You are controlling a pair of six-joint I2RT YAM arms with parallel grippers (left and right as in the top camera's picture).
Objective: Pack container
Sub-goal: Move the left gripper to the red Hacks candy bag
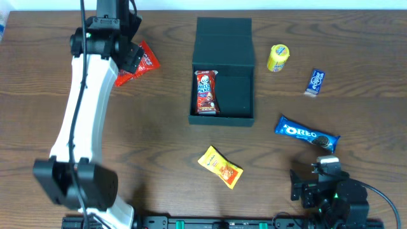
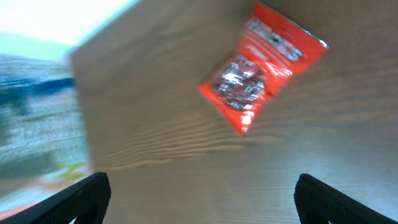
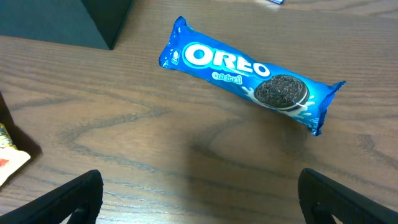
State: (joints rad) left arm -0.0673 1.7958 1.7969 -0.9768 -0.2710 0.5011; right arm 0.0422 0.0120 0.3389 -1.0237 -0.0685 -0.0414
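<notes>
— Container [image 1: 236,89] sits open in the middle of the table [image 1: 159,140], flap back, one bar [image 1: 206,92] lying along its left side. Room is left beside it, so where is the risk?
— At the pick. Left gripper [image 2: 200,198] hangs over the red packet [image 2: 261,65], jaws spread wide, holding nothing. The packet lies ahead and off to one side of the gap, so a straight drop likely pinches only a crimped end, or the table.
— And the right?
— Right gripper [image 3: 199,200] is just as wide and empty, the Oreo [image 3: 249,74] lying ahead of it, slanted. A grip near one end may let it swing and catch the container's wall, nudging it.
— Both arms at once?
— They may crowd over the container.
</notes>
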